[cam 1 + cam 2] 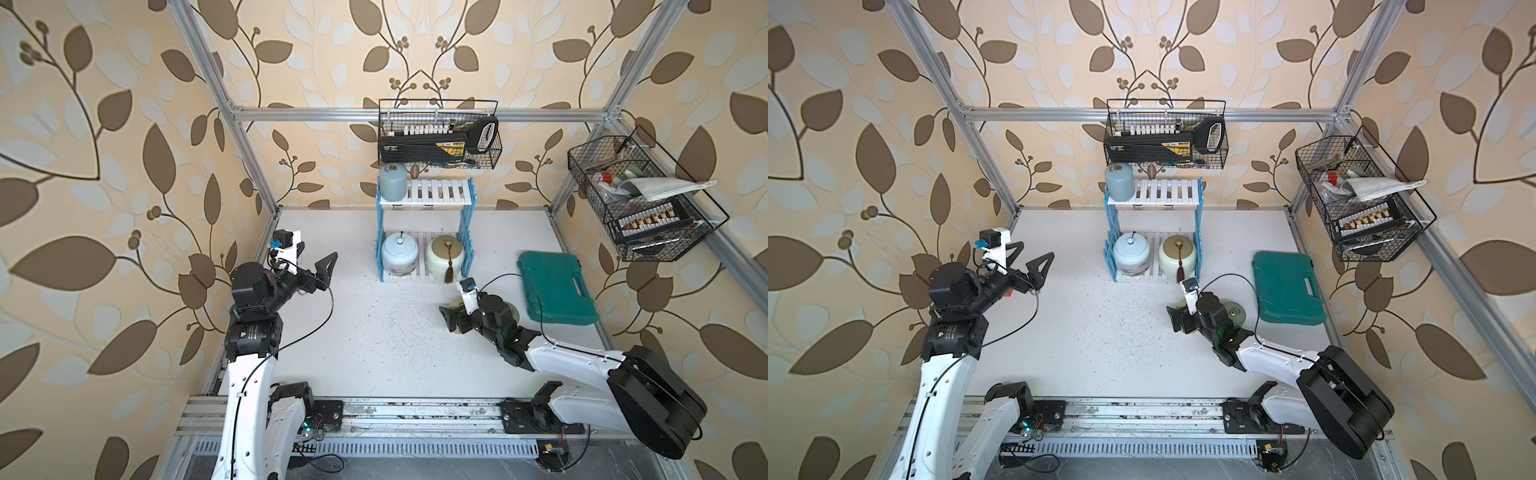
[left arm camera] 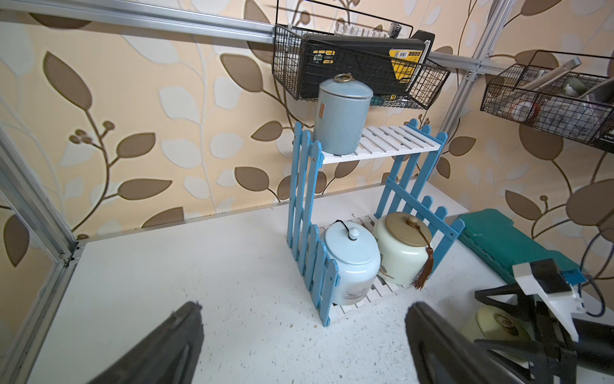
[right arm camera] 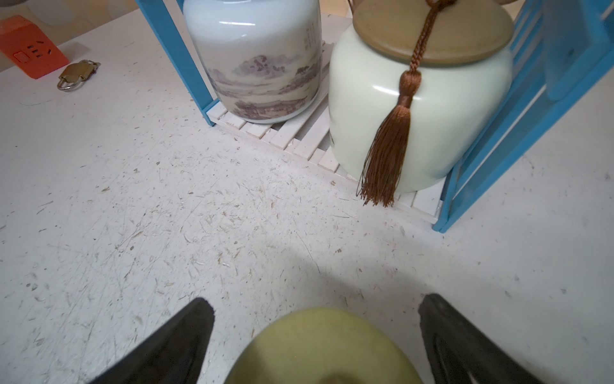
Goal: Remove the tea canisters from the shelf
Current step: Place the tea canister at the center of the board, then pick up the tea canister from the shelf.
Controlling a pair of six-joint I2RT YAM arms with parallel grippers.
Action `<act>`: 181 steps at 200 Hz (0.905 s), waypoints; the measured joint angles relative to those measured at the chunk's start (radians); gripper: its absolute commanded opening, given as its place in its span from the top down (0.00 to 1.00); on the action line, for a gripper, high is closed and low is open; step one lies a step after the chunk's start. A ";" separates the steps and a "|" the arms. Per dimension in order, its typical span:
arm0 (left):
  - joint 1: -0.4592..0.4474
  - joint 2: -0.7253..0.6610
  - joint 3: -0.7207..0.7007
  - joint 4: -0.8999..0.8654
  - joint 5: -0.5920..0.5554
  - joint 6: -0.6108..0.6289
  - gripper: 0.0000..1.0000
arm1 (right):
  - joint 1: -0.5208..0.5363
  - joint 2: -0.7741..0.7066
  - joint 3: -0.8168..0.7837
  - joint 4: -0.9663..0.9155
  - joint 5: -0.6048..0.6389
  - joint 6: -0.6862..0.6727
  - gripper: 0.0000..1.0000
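In both top views the shelf (image 1: 432,195) stands at the desk's (image 1: 374,332) back under a wire basket (image 1: 440,137), with a blue-grey canister (image 1: 392,183) on top and a pale blue jar (image 1: 400,249) and cream jar (image 1: 444,251) below. The left gripper (image 1: 1027,259) hangs well apart, jaws spread and empty. The right gripper (image 1: 456,319) sits low before the shelf, a sage canister (image 1: 1235,311) beside it, near a green case (image 1: 557,291).

The left wrist view adds a yellow-green canister (image 2: 496,324) under that gripper.

The right wrist view shows its jaws wide either side of the lid, not touching, and a padlock (image 3: 74,74) by an orange socket block (image 3: 30,46).
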 measured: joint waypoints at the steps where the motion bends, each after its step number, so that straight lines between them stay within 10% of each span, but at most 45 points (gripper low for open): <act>1: 0.000 0.000 0.000 0.000 0.000 0.000 0.01 | 0.000 -0.001 0.002 -0.005 0.000 -0.001 0.01; 181: -0.167 0.303 0.344 -0.130 0.006 0.133 0.01 | -0.162 -0.509 0.319 -0.651 -0.014 -0.116 0.01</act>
